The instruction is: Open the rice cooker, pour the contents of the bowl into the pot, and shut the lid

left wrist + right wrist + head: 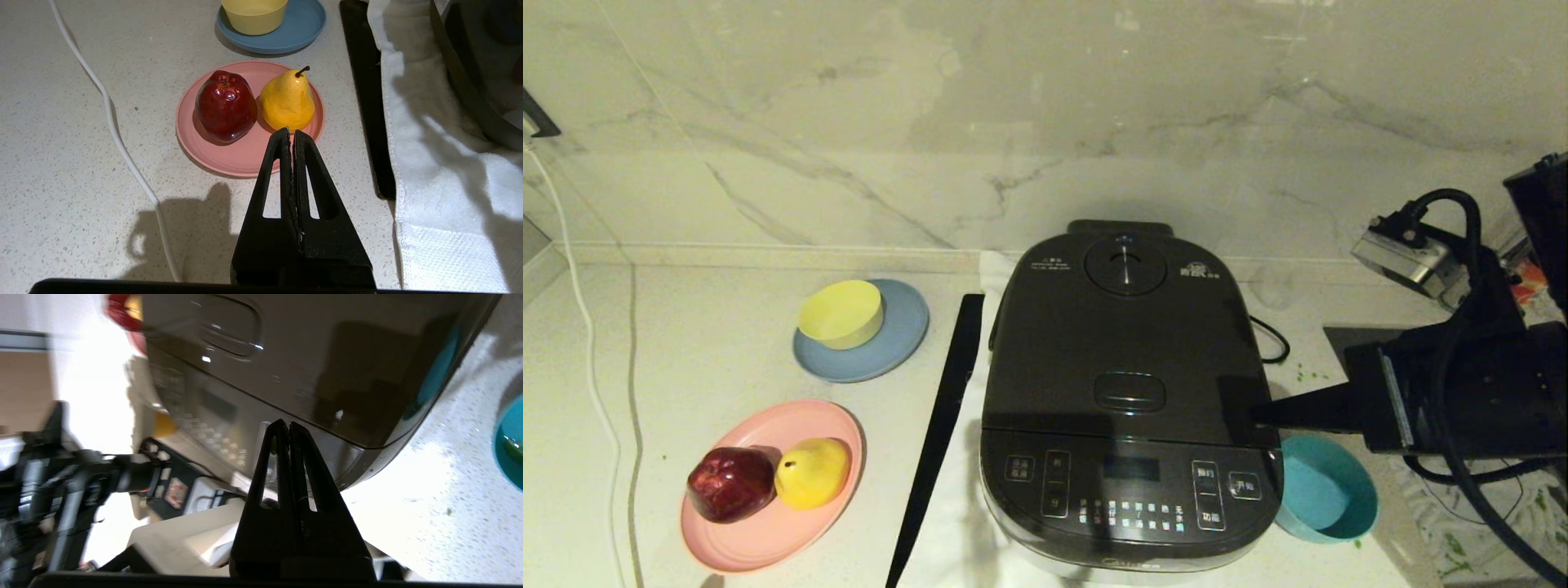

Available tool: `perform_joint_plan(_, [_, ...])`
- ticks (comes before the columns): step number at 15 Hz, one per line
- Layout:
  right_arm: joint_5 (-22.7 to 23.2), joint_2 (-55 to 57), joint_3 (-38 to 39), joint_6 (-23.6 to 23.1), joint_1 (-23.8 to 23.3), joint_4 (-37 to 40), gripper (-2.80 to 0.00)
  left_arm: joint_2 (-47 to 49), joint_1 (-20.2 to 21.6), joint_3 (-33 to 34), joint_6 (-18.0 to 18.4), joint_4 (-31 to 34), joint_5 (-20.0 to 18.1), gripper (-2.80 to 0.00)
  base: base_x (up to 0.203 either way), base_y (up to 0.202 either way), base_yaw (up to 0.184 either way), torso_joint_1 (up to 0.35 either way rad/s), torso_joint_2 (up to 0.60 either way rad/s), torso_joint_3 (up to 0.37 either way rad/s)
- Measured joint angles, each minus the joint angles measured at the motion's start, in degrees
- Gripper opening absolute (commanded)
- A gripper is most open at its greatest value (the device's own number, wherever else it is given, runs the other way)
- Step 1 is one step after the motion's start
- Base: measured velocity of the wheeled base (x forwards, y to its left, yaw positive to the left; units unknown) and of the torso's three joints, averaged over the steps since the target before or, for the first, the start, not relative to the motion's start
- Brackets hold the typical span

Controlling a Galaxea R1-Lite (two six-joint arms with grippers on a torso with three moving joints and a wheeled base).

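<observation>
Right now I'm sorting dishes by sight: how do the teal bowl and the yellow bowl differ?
The teal bowl sits straight on the counter, right of the cooker, while the yellow bowl stands on a blue plate, left of it. The teal bowl looks wider and deeper; the yellow bowl looks narrower with lower walls. The right hand is near the teal bowl; no hand is near the yellow one. Both are round, plain and upright.

I see a dark grey rice cooker (1127, 392), teal bowl (1327, 498), pink plate (768, 531) and white speckled counter (686, 351).
</observation>
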Motion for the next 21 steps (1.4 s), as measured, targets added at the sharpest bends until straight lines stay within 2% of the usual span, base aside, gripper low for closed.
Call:
perform_joint_plan(2, [-1.2,0.8,1.1,0.1,0.9,-0.3,-2.80,0.0,0.0,0.0,0.0,0.0,0.0,-2.80,0.000,0.000,0.000,0.000,0.00,0.000])
perform_joint_plan(21, [-1.3,1.9,1.3,0.6,2.5,0.0,-2.80,0.0,0.0,0.0,0.0,0.0,0.0,-2.80,0.000,0.000,0.000,0.000,0.00,0.000])
